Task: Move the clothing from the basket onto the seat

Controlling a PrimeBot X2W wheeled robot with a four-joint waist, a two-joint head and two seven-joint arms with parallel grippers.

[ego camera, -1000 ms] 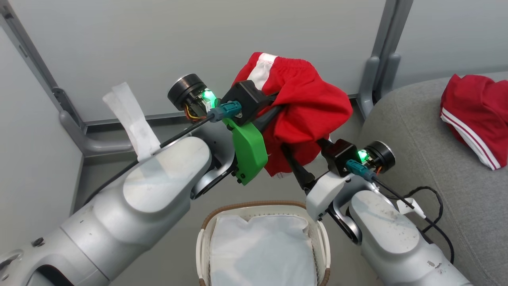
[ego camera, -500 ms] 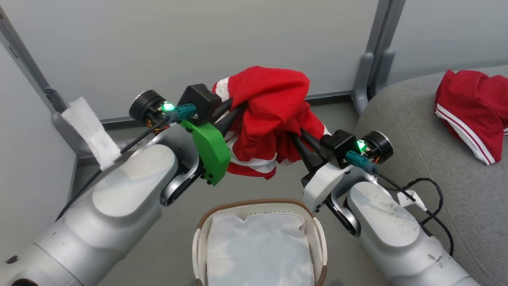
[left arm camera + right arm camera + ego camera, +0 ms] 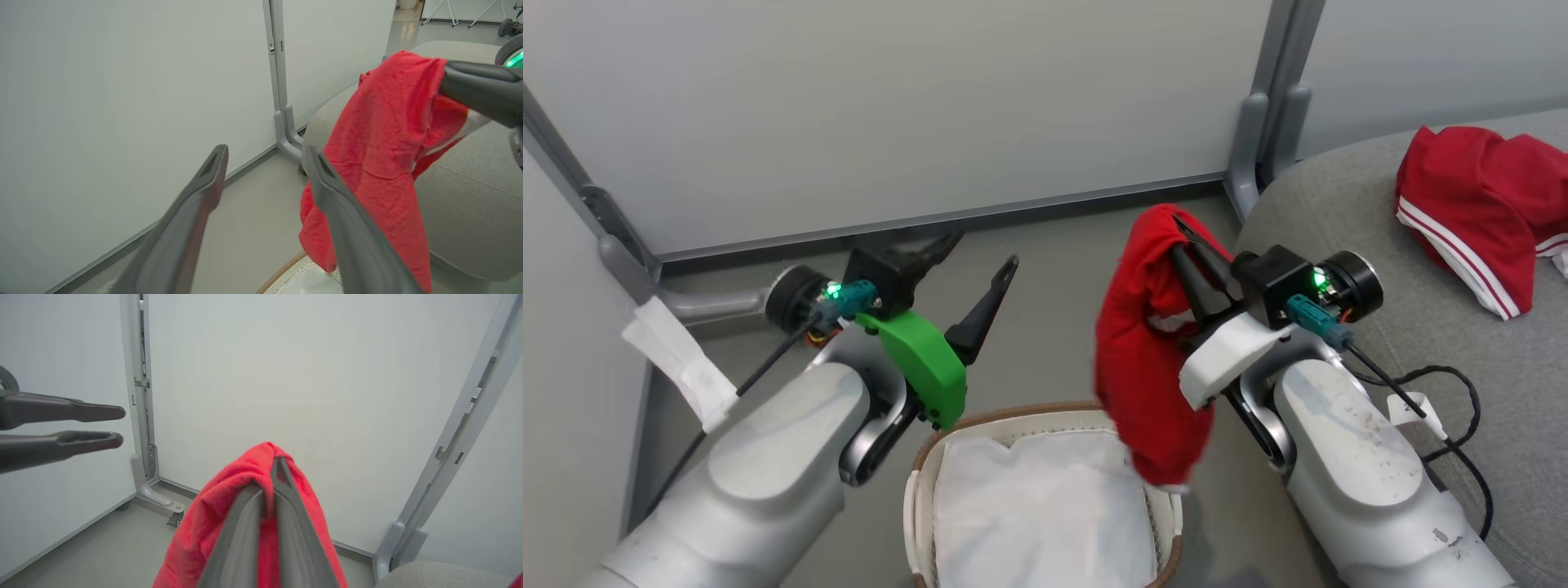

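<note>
Pale grey partition panels (image 3: 890,106) close the back, joined by grey metal posts (image 3: 1274,82) on curved feet (image 3: 711,304) (one left, one right). The floor (image 3: 1054,237) is smooth grey. Beyond, the left wrist view shows a glossy floor (image 3: 408,28) with tripod legs (image 3: 445,10). Light is soft, even.

No legible text, label, brand or number.

The basket (image 3: 1005,408) runs off the bottom edge; the hanging garment (image 3: 1143,384) hides part of its rim.
</note>
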